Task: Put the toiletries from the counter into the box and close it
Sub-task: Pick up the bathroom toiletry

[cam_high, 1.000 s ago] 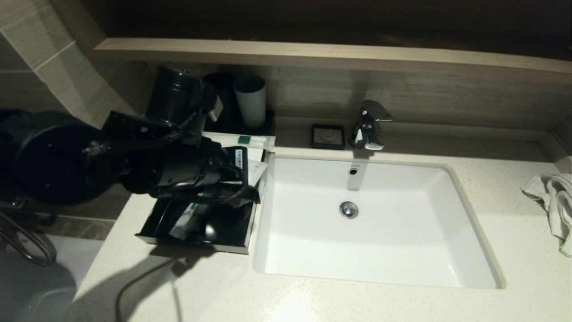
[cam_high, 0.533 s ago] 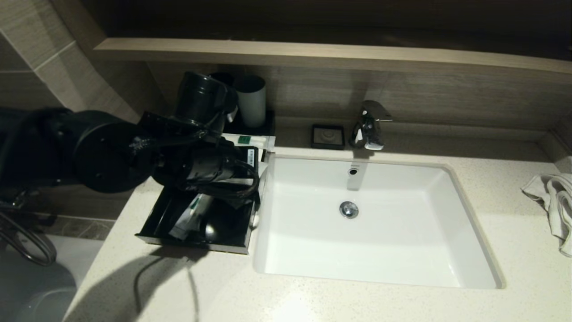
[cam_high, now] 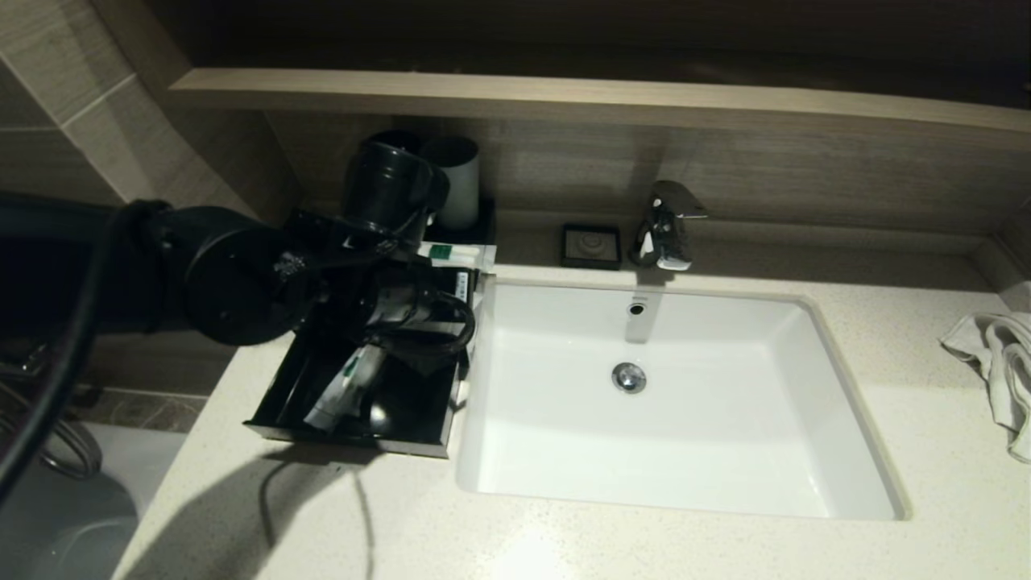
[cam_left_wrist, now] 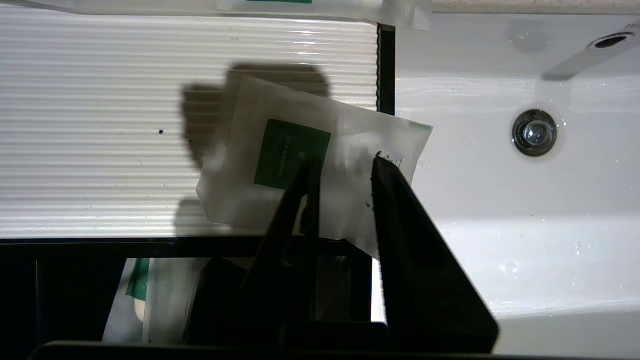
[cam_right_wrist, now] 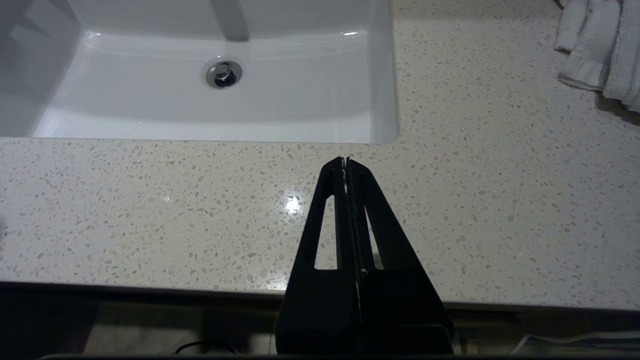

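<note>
My left gripper (cam_left_wrist: 345, 160) hovers over the box's ribbed white top panel (cam_left_wrist: 100, 125), open a little. Beyond its fingertips a small frosted pouch (cam_left_wrist: 295, 150) with a green label lies on that panel, one corner hanging over toward the sink. The black box (cam_high: 354, 431) has its front drawer pulled out, with a long packet (cam_high: 342, 391) inside. Another long packet (cam_high: 455, 254) lies along the box's back edge. In the head view my left arm (cam_high: 395, 306) covers the pouch. My right gripper (cam_right_wrist: 346, 160) is shut and empty above the counter (cam_right_wrist: 150, 200) near its front edge.
The white sink (cam_high: 668, 483) sits right of the box. Behind it stand a faucet (cam_high: 664, 225) and a small black square dish (cam_high: 592, 246). A grey tumbler (cam_high: 455, 181) stands behind the box. A white towel (cam_high: 995, 362) lies at the far right.
My left arm has swung right and toward the back over the box. Its fingers were shut and have now parted slightly. The pouch lies on the top panel.
</note>
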### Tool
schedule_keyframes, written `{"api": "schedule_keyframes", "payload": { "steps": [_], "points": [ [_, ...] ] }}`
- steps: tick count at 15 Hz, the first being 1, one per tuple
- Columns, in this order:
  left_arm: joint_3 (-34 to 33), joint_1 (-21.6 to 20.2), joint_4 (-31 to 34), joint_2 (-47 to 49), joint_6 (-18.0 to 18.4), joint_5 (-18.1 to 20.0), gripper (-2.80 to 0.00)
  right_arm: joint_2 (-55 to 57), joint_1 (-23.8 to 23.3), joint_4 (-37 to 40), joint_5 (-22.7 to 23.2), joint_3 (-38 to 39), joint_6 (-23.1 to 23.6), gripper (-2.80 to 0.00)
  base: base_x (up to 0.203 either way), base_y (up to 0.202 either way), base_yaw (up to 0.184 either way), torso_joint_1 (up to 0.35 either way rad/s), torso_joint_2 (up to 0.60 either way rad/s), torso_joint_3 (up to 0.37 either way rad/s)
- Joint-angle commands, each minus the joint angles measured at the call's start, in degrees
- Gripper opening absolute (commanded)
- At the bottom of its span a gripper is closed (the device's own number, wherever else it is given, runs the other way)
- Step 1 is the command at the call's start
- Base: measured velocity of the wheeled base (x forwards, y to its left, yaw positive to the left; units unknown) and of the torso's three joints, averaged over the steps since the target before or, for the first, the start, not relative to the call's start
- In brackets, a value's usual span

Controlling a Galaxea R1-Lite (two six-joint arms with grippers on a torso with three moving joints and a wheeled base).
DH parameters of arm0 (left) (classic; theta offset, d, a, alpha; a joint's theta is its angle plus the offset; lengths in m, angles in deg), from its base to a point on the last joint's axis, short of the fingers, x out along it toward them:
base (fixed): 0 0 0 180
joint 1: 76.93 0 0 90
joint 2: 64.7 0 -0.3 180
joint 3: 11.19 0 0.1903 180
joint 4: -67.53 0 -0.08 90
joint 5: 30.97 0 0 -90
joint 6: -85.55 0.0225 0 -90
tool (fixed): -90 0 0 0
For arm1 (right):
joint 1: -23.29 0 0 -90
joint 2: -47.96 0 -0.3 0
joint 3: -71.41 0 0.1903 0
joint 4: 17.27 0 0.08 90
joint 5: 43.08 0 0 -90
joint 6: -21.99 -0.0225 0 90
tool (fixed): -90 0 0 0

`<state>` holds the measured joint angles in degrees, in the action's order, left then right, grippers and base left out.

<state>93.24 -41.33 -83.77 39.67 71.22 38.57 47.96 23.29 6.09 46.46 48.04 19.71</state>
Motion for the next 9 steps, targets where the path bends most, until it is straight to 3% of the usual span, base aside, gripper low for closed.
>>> {"api": "schedule_keyframes", "payload": {
  "steps": [1, 9],
  "points": [
    [0.1, 0.5, -0.1, 0.6, 0.2, -0.4, 0.00, 0.1, 0.0, 0.0, 0.0, 0.0, 0.0, -2.80, 0.000, 0.000, 0.000, 0.000, 0.00, 0.000],
    [0.4, 0.5, -0.1, 1.2, 0.2, -1.1, 0.00, 0.1, 0.0, 0.0, 0.0, 0.0, 0.0, -2.80, 0.000, 0.000, 0.000, 0.000, 0.00, 0.000]
  ]
}}
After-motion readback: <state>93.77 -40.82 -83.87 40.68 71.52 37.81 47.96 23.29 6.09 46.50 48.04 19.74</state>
